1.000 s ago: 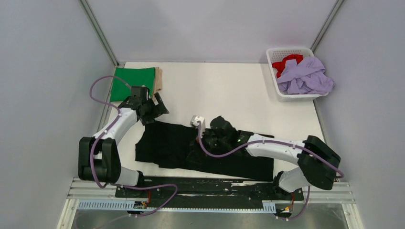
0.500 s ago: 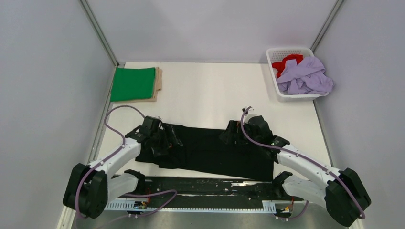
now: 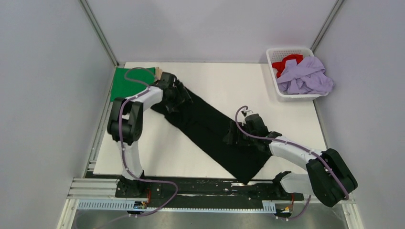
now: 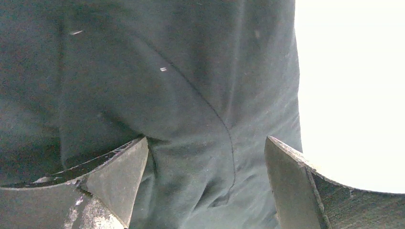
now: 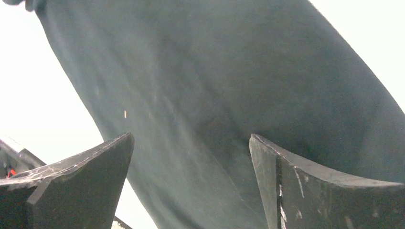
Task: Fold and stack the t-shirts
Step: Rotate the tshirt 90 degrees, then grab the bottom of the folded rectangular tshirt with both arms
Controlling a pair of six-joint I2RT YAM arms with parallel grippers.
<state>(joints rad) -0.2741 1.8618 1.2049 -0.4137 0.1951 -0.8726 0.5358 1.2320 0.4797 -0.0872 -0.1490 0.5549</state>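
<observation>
We had the black t-shirt (image 3: pixel 210 129) lying on the white surface (image 3: pixel 229 86) in a long slanted strip, from far left to near right. Its far-left end was just beside the folded green t-shirt (image 3: pixel 125 83), which lay on a tan t-shirt (image 3: pixel 159 78). The left end effector (image 3: pixel 179 98) sat over that far end. Its fingers (image 4: pixel 119 176) were spread wide with black cloth under them, holding nothing. The right end effector (image 3: pixel 235 137) sat over the shirt nearer us, also wide open and holding nothing. The red t-shirt (image 3: pixel 286 62) and lilac t-shirt (image 3: pixel 308 76) lay in the basket (image 3: pixel 272 52) at the far right.

We thought the fold was only partly done. To do it well, we needed to pinch one edge at both ends, lift together, and lay it over evenly and smoothly.
</observation>
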